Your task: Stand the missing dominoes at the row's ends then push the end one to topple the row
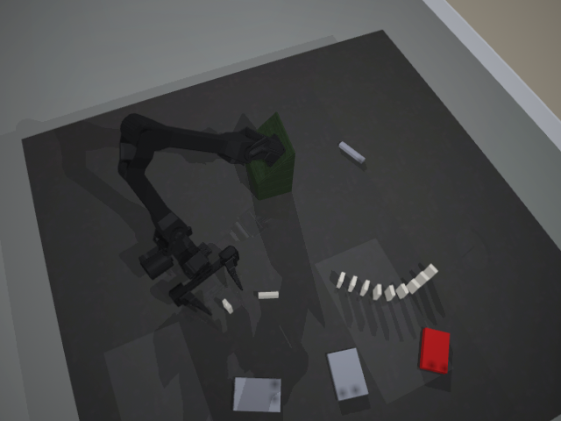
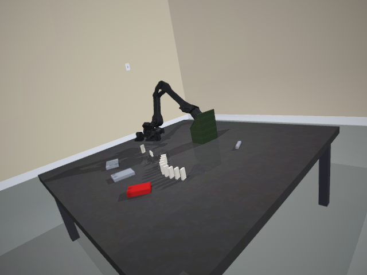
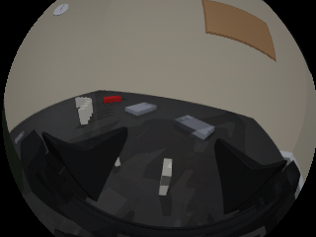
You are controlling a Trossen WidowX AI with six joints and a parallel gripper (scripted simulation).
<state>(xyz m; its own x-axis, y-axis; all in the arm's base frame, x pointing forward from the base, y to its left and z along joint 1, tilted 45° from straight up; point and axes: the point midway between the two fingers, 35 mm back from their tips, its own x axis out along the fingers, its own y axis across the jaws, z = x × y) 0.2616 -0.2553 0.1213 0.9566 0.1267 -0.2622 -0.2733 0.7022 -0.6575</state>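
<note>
My gripper point(image 1: 225, 301) point(image 2: 147, 139) point(image 3: 173, 137) is open, its fingers wide apart. A loose white domino point(image 1: 227, 306) point(image 2: 142, 148) point(image 3: 167, 170) is between and just beyond the fingertips, touching neither finger in the wrist view. It looks roughly upright with a slight lean; whether it rests flat on its end is unclear. Another loose white domino point(image 1: 268, 295) point(image 2: 151, 153) point(image 3: 118, 161) lies on the table nearby, partly hidden by a finger in the wrist view. A curved row of several standing white dominoes point(image 1: 377, 291) point(image 2: 171, 172) point(image 3: 84, 114) is farther off.
A green block point(image 1: 276, 176) point(image 2: 204, 130) stands by the arm's base. Two grey boxes point(image 1: 347, 374) point(image 2: 123, 175) point(image 3: 141, 109) and a red box point(image 1: 435, 350) point(image 2: 138, 189) point(image 3: 113, 99) lie beyond the dominoes. A small pale bar point(image 1: 351, 152) point(image 2: 238, 144) lies past the green block.
</note>
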